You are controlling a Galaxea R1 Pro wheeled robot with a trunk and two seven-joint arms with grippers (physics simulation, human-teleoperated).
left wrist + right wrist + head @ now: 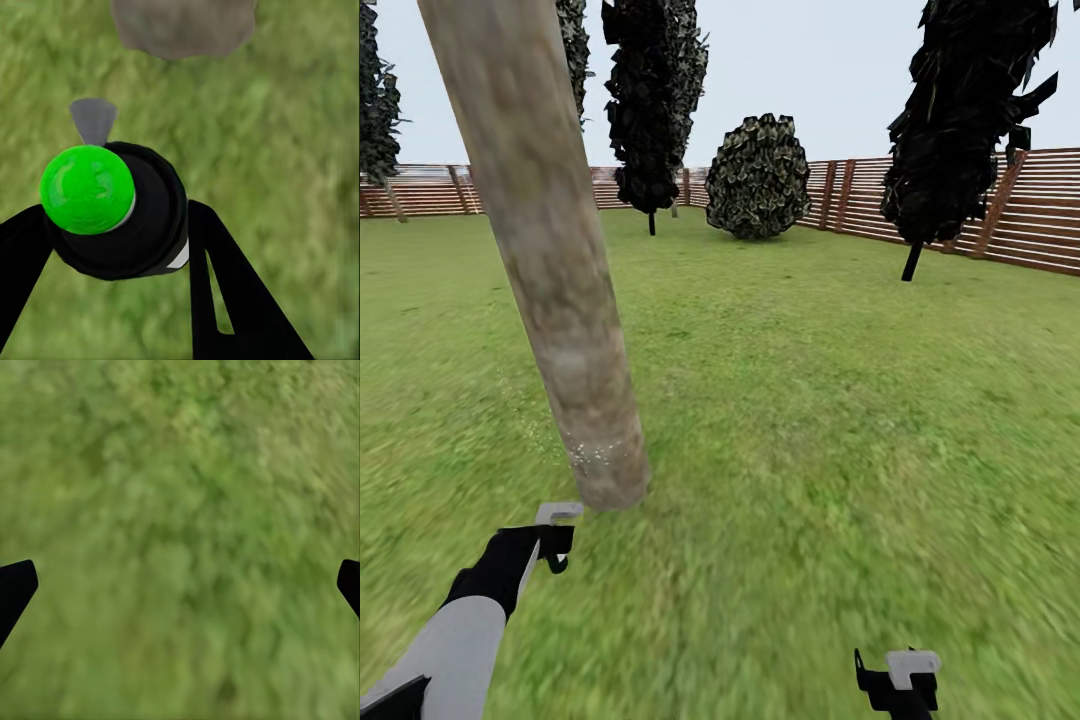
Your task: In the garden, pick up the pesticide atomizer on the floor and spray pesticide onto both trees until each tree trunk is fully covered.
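— Standing on open lawn [810,400], right up against the nearest trunk [550,270]. Looks like the spraying step, low on the bark.

— Agreed. Best done slowly: start at the foot, climb in overlapping passes, then circle round for the far side. Judging by the bare bark higher up, far from covered.

— Leans across the head view, too. Worth following that slant rather than lifting straight up.

— Anything in the way?

— Nothing near. Slatted fence [1040,210] far back, black cone trees [960,120] before it, a round bush [758,178] between them, all well apart from the arms.

— And the grippers?

— Left gripper [558,542] low beside the trunk's foot, fingers [225,285] clenched round the sprayer [127,225]. Right gripper [900,680] hanging over grass, fingers [15,589] spread wide, grasping nothing.

— Keep that one off to the side, then, out of the mist.

— Green button [86,187] on the sprayer's cap, grey nozzle [94,120] just past it, aimed at the trunk's base.

— Fine white specks [595,455] on the bark just above the ground. Probably spray landing, though too small to say for sure.
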